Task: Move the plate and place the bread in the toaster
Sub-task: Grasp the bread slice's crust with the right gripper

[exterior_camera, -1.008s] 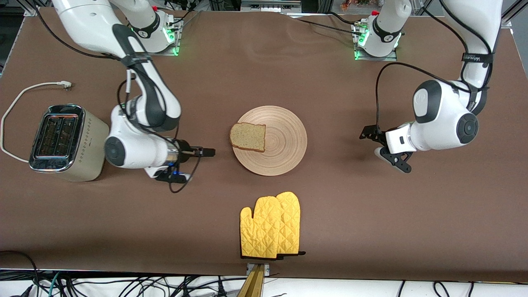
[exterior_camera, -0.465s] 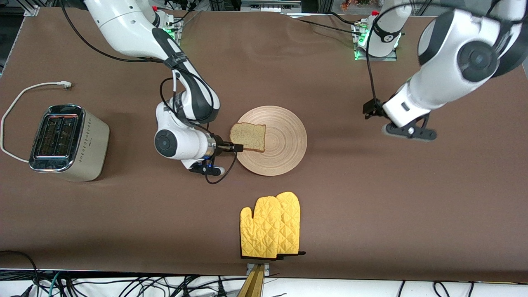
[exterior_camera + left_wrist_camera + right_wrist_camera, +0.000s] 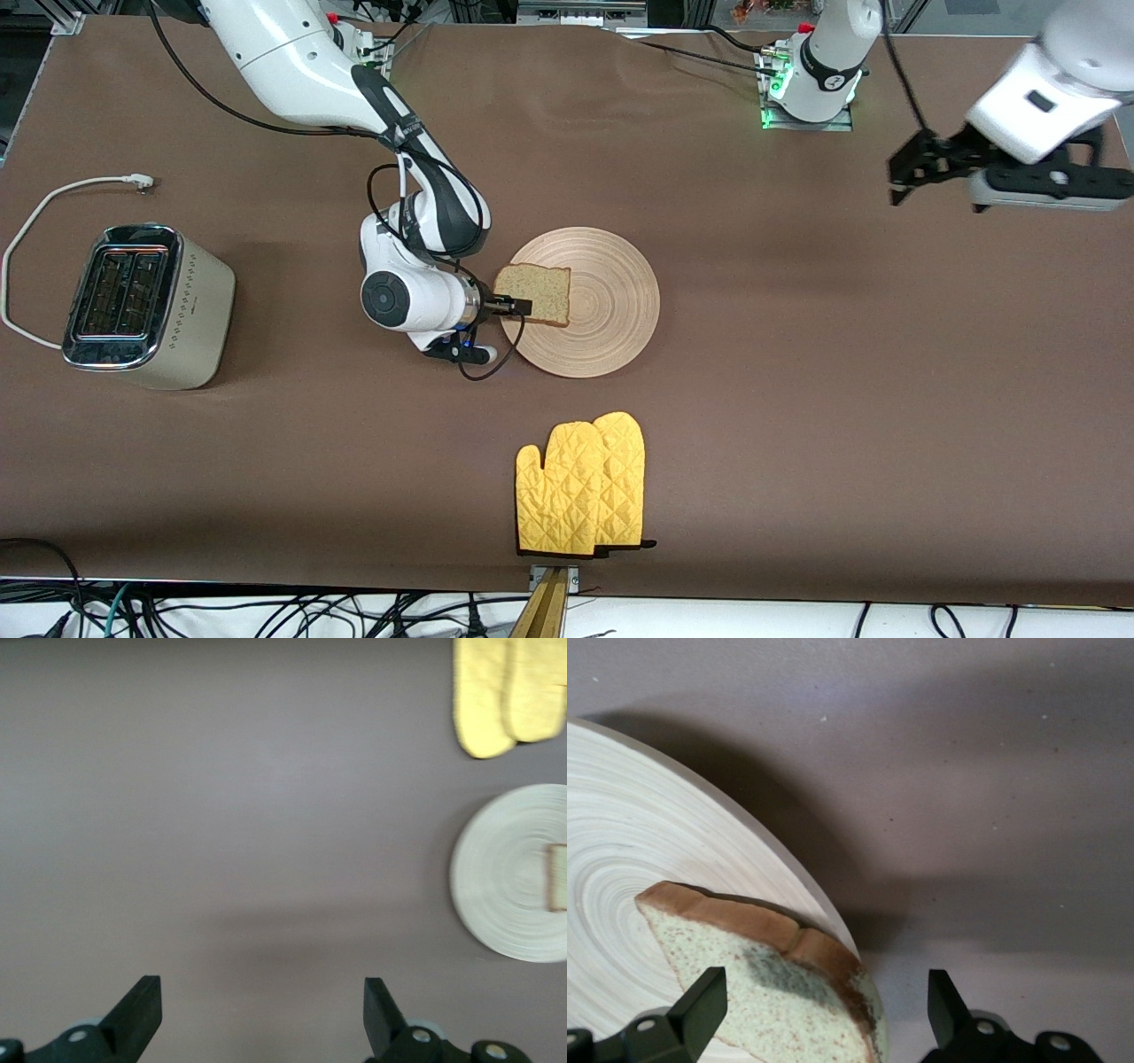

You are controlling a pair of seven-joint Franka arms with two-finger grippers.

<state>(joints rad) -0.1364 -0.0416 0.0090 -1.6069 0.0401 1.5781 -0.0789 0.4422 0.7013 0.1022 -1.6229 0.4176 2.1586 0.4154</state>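
Counter (image 3: 797,399): brown covering, all items resting on it.

Plate (image 3: 602,310): round light wood, approx. mid-counter. Bread (image 3: 534,293) lies flat on the plate's edge twd the right arm's end, crust corner overhanging the rim slightly.

Toaster (image 3: 142,306): upright at the right arm's end of the counter, well apart from the plate, both slots visible from above, nothing seen in them. White cord (image 3: 35,230) loops from it, plug end lying farther from the front camera than the toaster.

Right gripper (image 3: 518,307): low, at the plate rim, at the bread's edge nearest the toaster. Right wrist view shows fingers (image 3: 700,1001) spread, one tip over the slice, the other over bare counter just off the plate; not closed on anything.

Left gripper (image 3: 939,164): raised high over bare counter at the left arm's end, well apart from the plate. Left wrist view: fingers (image 3: 142,1005) spread wide, holding nothing; plate and mitts seen far off.

Oven mitts (image 3: 580,483): yellow quilted pair, nearer the front camera than the plate, lying flat, overlapping each other.
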